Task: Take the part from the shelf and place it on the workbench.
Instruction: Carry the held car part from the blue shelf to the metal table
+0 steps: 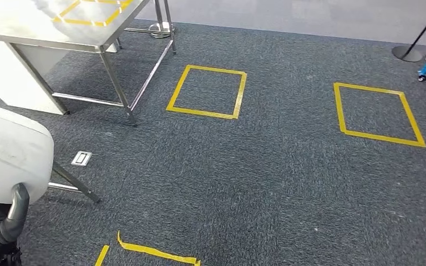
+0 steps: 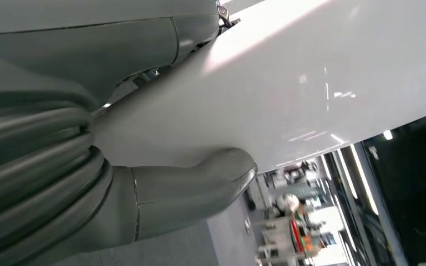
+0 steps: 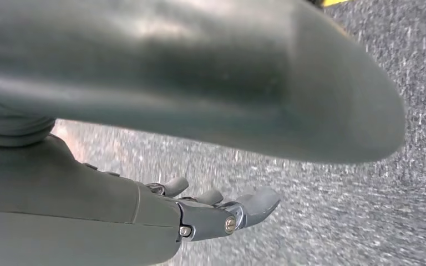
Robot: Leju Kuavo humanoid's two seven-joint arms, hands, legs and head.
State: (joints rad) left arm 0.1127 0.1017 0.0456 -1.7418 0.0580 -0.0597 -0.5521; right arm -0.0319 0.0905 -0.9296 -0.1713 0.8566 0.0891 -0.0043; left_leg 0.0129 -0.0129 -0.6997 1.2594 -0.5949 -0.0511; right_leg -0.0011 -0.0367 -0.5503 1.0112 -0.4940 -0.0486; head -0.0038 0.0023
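The left hand (image 2: 144,183) is gripping the white part (image 2: 310,83), its thumb pressing against the smooth surface (the part (image 1: 5,152) is sitting at the lower left in the head view). The right hand (image 3: 222,213) is hanging above grey carpet (image 1: 266,166), fingers apart, holding nothing, near yellow tape.

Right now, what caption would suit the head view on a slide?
Left hand carries a white part over grey carpet, yellow tape squares and steel workbench ahead.
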